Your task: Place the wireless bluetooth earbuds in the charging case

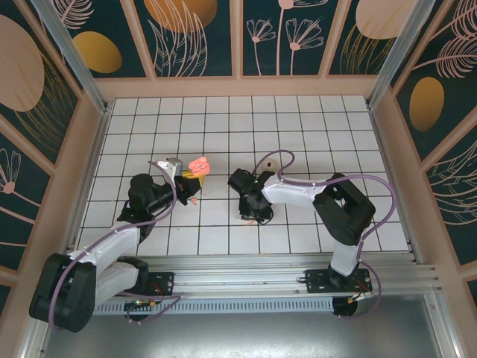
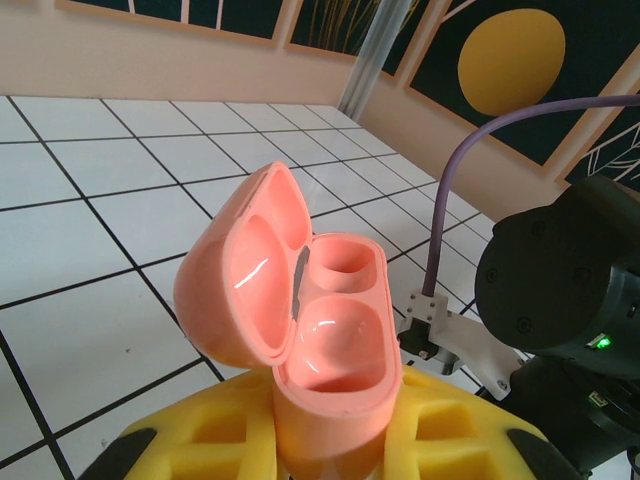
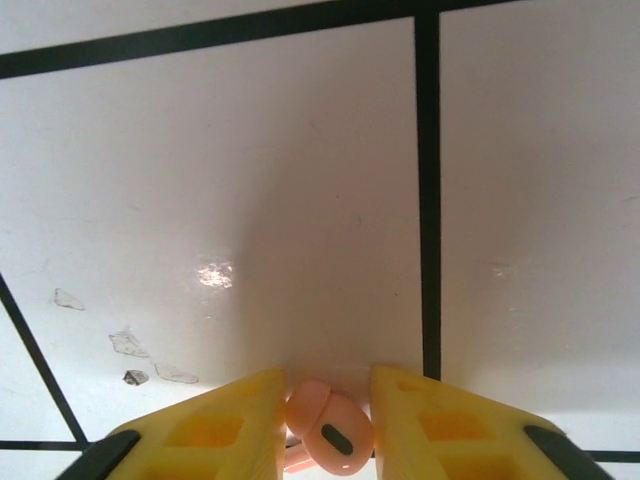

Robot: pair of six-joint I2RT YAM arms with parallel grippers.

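Gripping the charging case (image 2: 335, 350) in the left jaws, clamped on its lower body, upright, with lid (image 2: 245, 270) swung open toward nine o'clock and both glossy salmon-pink wells bare. Holding the right jaws low over the white tiled surface (image 3: 250, 180), closed in from nine and three o'clock against one pale pink earbud (image 3: 330, 432), its dark slot turned toward the wrist camera. Seen from above, case held up at about ten o'clock of the right jaws, well apart from the bud, with black grid lines between.
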